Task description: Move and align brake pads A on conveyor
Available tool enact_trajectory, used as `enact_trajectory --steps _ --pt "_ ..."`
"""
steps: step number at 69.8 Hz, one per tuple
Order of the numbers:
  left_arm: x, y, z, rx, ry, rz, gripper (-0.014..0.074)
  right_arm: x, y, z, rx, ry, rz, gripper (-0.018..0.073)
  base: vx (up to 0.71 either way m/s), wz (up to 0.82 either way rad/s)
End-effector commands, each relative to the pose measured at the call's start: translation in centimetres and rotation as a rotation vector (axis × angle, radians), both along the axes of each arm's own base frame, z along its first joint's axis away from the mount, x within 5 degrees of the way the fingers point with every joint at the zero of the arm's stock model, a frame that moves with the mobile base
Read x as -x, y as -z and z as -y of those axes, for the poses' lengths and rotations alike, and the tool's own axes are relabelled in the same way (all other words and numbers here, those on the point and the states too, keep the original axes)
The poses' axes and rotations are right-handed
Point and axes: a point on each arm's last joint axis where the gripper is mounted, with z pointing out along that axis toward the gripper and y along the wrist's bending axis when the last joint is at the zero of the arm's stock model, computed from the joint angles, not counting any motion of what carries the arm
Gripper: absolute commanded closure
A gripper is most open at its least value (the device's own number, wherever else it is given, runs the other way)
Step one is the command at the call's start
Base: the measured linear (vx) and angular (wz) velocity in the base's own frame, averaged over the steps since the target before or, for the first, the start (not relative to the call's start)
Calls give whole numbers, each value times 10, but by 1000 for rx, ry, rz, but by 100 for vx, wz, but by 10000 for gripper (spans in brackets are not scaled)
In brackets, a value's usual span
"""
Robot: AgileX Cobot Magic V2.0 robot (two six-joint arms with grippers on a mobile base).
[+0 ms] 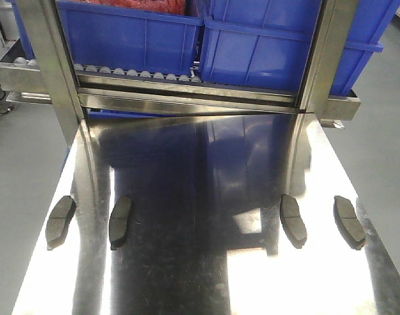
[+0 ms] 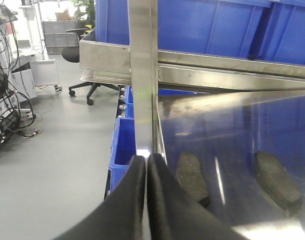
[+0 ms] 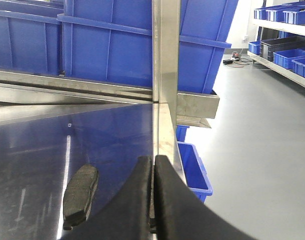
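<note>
Several brake pads A lie flat on the shiny steel tabletop [image 1: 206, 275]. Two are at the left [image 1: 60, 222] [image 1: 120, 222] and two at the right [image 1: 293, 220] [image 1: 349, 222], all with the grey face up. The conveyor is at the far end of the table. Neither gripper shows in the front view. In the left wrist view my left gripper [image 2: 146, 159] is shut and empty over the table's left edge, with two pads [image 2: 191, 176] [image 2: 276, 175] to its right. My right gripper [image 3: 154, 159] is shut and empty near the right edge, with one pad [image 3: 81, 189] to its left.
A roller rack with large blue bins [image 1: 134, 33] crosses the far end of the table, carried on steel posts [image 1: 56, 72] [image 1: 324, 59]. Small blue bins [image 2: 123, 145] [image 3: 195, 167] sit on the floor beside both table edges. An office chair [image 2: 85, 75] stands far left.
</note>
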Motion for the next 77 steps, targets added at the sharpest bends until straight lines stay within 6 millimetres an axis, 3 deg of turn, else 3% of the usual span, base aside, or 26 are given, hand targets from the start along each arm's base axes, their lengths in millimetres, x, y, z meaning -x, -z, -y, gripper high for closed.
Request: enact_trajectory --steps 1,77 --pt "1 -14 0 9 -1 102 602 0 0 0 2 6 63 563 0 0" --pt "1 -14 0 9 -1 102 602 0 0 0 2 6 63 563 0 0"
